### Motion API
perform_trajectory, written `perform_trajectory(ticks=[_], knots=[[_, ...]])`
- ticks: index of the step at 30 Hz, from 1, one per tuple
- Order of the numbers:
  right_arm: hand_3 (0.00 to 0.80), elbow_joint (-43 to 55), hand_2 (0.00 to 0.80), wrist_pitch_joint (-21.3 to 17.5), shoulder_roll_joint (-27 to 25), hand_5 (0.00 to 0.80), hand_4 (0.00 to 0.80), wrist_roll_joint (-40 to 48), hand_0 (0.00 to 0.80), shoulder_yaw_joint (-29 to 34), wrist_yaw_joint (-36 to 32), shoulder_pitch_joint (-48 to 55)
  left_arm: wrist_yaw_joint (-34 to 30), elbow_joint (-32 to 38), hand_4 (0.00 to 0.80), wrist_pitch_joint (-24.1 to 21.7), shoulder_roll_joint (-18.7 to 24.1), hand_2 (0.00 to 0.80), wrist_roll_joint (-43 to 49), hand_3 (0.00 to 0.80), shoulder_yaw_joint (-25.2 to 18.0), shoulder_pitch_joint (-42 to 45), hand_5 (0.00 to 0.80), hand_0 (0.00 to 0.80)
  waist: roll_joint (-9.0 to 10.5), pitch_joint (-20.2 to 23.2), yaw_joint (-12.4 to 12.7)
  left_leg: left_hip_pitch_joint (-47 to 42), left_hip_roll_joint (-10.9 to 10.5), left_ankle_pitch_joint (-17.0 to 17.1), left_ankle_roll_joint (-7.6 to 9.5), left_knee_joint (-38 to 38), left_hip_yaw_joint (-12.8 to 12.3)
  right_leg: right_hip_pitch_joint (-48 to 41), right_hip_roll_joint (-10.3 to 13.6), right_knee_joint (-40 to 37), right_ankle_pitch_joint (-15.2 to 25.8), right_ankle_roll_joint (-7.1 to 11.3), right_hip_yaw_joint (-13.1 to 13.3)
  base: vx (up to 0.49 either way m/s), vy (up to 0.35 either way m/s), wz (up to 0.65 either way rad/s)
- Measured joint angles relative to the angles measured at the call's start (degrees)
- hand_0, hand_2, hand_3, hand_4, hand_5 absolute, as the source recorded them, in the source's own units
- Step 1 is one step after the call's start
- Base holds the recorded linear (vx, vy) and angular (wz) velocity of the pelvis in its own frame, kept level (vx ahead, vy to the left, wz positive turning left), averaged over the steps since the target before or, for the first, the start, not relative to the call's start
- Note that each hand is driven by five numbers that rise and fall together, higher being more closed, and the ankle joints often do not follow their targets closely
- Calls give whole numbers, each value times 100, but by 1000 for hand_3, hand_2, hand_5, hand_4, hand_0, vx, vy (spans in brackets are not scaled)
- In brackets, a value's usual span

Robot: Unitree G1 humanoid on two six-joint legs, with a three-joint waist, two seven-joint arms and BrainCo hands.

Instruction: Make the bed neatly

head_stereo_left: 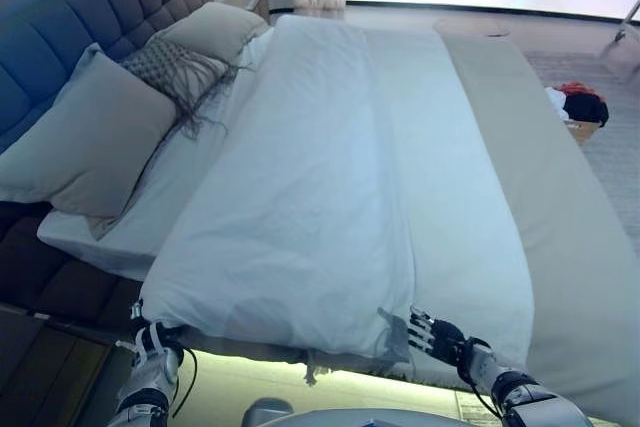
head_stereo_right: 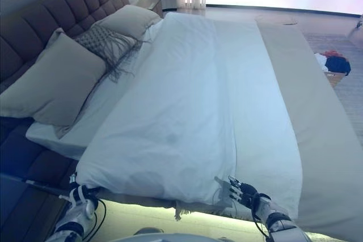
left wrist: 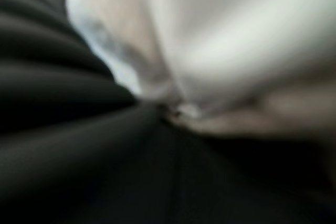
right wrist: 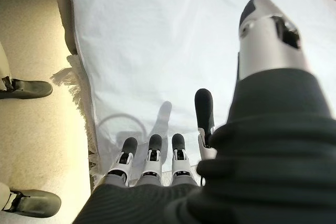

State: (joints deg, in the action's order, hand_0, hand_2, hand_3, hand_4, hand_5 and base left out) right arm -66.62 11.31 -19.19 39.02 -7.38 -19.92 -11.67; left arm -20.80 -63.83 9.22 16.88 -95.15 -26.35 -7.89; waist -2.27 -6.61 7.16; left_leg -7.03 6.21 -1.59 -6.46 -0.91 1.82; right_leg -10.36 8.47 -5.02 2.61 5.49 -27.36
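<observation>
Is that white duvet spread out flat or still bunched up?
Spread out: the duvet lies flat over the bed, reaching the near edge, with only soft creases.

The right hand [head_stereo_left: 437,335] reaches in from the near right, palm down, fingers [right wrist: 152,153] straight and spread, thumb apart; the left hand [head_stereo_left: 152,340] sits at the near left, wrist raised, its fingers hidden from sight.

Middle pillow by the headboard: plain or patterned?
Patterned: the middle pillow has a fine grey-and-white weave with a dark stringy fringe. Shows best in the left eye view.
</observation>
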Motion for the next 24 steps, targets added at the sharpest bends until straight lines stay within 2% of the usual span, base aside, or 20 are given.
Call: perform_trajectory(ticks=[5, 11, 15, 20, 21, 23, 24], knots=[[0, -197, 0, -37, -47, 0, 0, -8, 0, 8, -6, -28, 24, -110, 800, 1, -50, 800, 5, 800, 0, -103, 800, 800, -24, -3, 12, 216, -60, -16, -26, -277, 5, 44, 47, 6, -9, -12, -35, -41, 137, 4], [0, -250, 0, -163, -297, 0, 0, -12, 0, 0, -61, -27, 129, -296, 800, 4, -92, 800, 188, 800, 24, -326, 800, 800, -90, -84, 19, 545, -60, -134, -201, -818, -9, 110, 46, 195, -108, -30, -99, -100, 101, 8], [0, -250, 0, -312, -428, 0, 0, 1, 0, -23, -84, -199, 170, -349, 800, 65, -51, 800, 192, 800, 49, -830, 800, 800, -73, -516, 77, 1126, 33, -167, -240, -1466, -14, 570, 103, 938, -434, -142, -161, -144, 38, 22], [0, -184, 0, -403, -413, 0, 0, 216, 0, -86, -94, -429, 391, -71, 800, 126, 242, 800, 192, 800, 282, -1191, 800, 800, 218, -1054, 171, 1869, 121, -263, -292, -2295, -20, 1342, 372, 2276, -1068, -271, -142, -126, 58, 14], [0, -123, 0, -440, -438, 0, 0, 221, 0, -84, -92, -490, 456, 21, 693, 126, 288, 693, 187, 693, 297, -1227, 693, 693, 226, -1135, 168, 1988, 142, -364, -229, -2426, -28, 1509, 419, 2544, -1190, -291, -135, -141, 113, 9], [0, -79, 0, -474, -458, 0, 0, 221, 0, -83, -82, -607, 540, 110, 800, 126, 346, 800, 153, 800, 363, -1311, 800, 800, 214, -1249, 160, 2144, 160, -604, -178, -2574, -31, 1796, 529, 3049, -1400, -296, -118, -130, 123, 8], [0, -32, 0, -468, -477, 0, 0, 221, 0, -84, -78, -684, 567, 185, 778, 125, 350, 778, 99, 778, 405, -1361, 778, 778, 209, -1323, 160, 2256, 149, -730, -125, -2711, -42, 1983, 613, 3334, -1500, -303, -94, -99, 110, 5]])
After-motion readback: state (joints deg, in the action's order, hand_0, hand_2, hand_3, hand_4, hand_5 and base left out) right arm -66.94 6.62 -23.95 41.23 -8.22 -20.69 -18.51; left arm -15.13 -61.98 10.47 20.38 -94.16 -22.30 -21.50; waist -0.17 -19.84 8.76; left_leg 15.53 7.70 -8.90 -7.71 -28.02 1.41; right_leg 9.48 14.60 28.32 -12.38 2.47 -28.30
